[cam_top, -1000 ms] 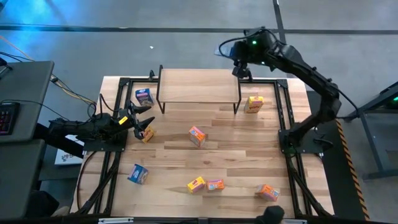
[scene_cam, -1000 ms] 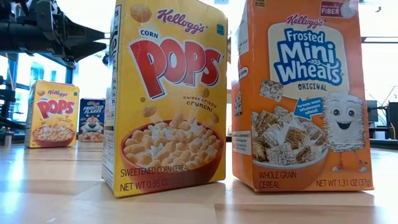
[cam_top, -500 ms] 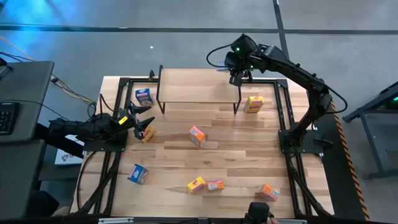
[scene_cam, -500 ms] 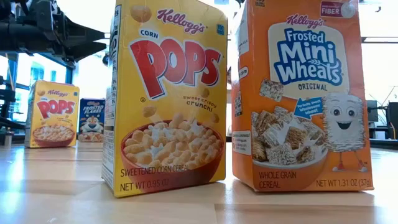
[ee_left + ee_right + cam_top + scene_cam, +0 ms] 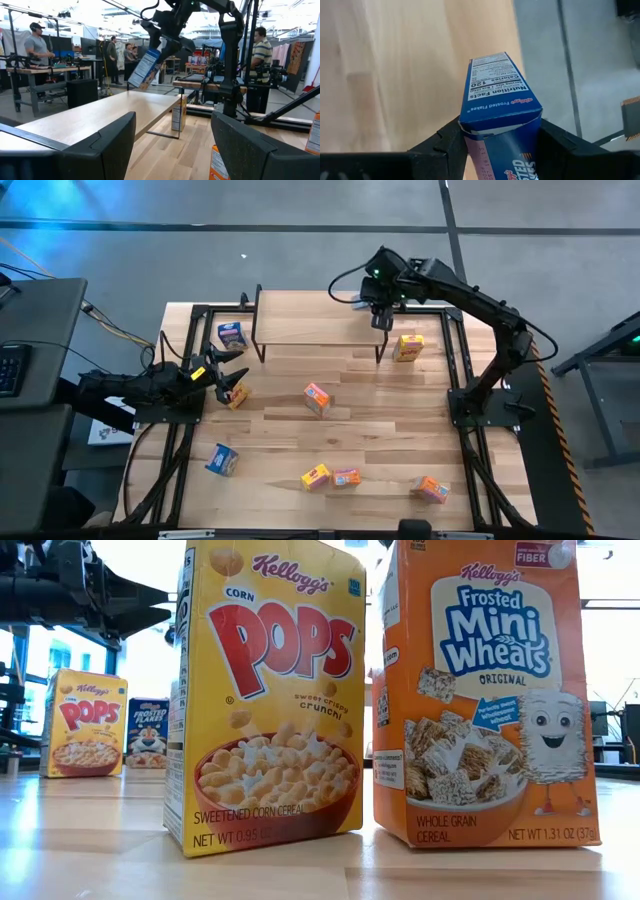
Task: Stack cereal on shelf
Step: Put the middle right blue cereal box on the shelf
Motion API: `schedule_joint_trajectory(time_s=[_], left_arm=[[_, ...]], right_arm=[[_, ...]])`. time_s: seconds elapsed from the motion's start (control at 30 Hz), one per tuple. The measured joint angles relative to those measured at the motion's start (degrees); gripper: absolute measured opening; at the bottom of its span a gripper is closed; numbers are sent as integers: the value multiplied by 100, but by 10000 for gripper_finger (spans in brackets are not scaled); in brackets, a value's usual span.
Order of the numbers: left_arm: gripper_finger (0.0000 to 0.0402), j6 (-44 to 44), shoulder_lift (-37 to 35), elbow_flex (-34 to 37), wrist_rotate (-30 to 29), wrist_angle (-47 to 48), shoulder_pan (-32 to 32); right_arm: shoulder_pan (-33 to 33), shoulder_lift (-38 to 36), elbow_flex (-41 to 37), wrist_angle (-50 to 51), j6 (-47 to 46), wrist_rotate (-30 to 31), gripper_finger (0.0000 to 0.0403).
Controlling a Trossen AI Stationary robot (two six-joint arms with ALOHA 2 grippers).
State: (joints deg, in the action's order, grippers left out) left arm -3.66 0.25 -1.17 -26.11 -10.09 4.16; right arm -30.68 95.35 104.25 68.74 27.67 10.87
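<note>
The right gripper [image 5: 378,308] hangs over the far right end of the shelf [image 5: 300,320], its fingers [image 5: 445,140] clamped on a blue box [image 5: 502,120] of Frosted Flakes. The left wrist view shows that box [image 5: 146,67] tilted in the air above the plank [image 5: 100,112], not touching it. From above the box is mostly hidden under the gripper. Only its nutrition-facts end and part of one face show in the right wrist view; the rest is cut off.

On the surface [image 5: 380,430] just right of the shelf's right legs stands a yellow box [image 5: 407,346]. Nearer the middle lies an orange box [image 5: 318,398]. Along the near edge are a yellow box [image 5: 316,476] touching or just beside an orange one [image 5: 346,477], and another orange box [image 5: 432,489] farther right. A blue box [image 5: 222,460] lies at near left, and another blue box [image 5: 232,335] sits just left of the shelf.

The left gripper [image 5: 232,376] waits at the left side with its fingers [image 5: 105,145] spread wide and holding nothing. A small yellow box [image 5: 238,396] lies just beside it, partly covered from above.

The low view is filled by a Corn Pops box [image 5: 270,700] and a Mini-Wheats box [image 5: 485,695] standing side by side, which hide most of the surface behind them. People stand in the room beyond, too far off to make out much.
</note>
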Motion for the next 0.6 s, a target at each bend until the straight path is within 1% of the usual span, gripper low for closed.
schedule_joint_trajectory(time_s=[0.2, 0.6], left_arm=[[250, 0, 2, 0, 0, 0, -2], [250, 0, 2, 0, 0, -2, -2]], right_arm=[[-4, -2, 185, 100, -26, -18, 169], [-173, 16, 196, 272, -71, -234, 169]])
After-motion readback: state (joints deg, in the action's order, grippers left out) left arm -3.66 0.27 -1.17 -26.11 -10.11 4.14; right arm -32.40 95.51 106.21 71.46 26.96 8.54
